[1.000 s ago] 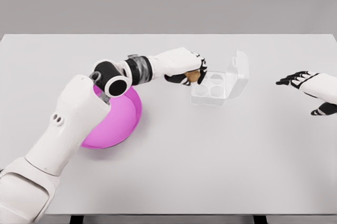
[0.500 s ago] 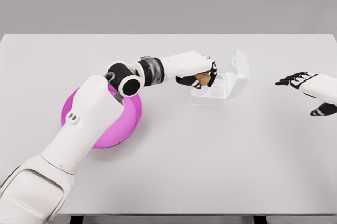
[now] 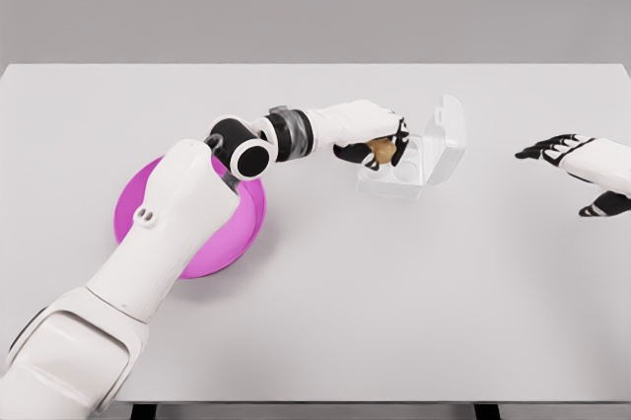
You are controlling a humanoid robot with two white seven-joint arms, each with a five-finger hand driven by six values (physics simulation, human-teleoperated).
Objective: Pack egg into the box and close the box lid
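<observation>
A: What lies around the working fingers?

B: Behind the left hand (image 3: 370, 134), back along its forearm, a magenta bowl (image 3: 242, 228) sits on the white table (image 3: 394, 302). The upper arm and elbow cover much of the bowl, so I cannot tell what is inside it. Just ahead of the fingertips stands the clear box (image 3: 409, 159), with its lid (image 3: 447, 134) raised nearly upright on the far side from the fingers. Nothing sits between hand and box.

A: And the arm's pose?

B: It comes in from the lower left, bends at the elbow over the bowl, and the forearm reaches level toward the box. The hand hangs over the box's near cells, fingers curled down.

A: Gripping anything?

B: Yes, the fingers are wrapped round the brown egg (image 3: 383, 151), which shows beneath them, right above the box's near edge. I cannot tell whether it touches the tray.

A: The box's contents?

B: The cells beyond the fingers look empty.

A: The other hand?

B: The right hand (image 3: 567, 152) hovers well beyond the box, by the right edge, fingers spread loosely, holding nothing.
</observation>
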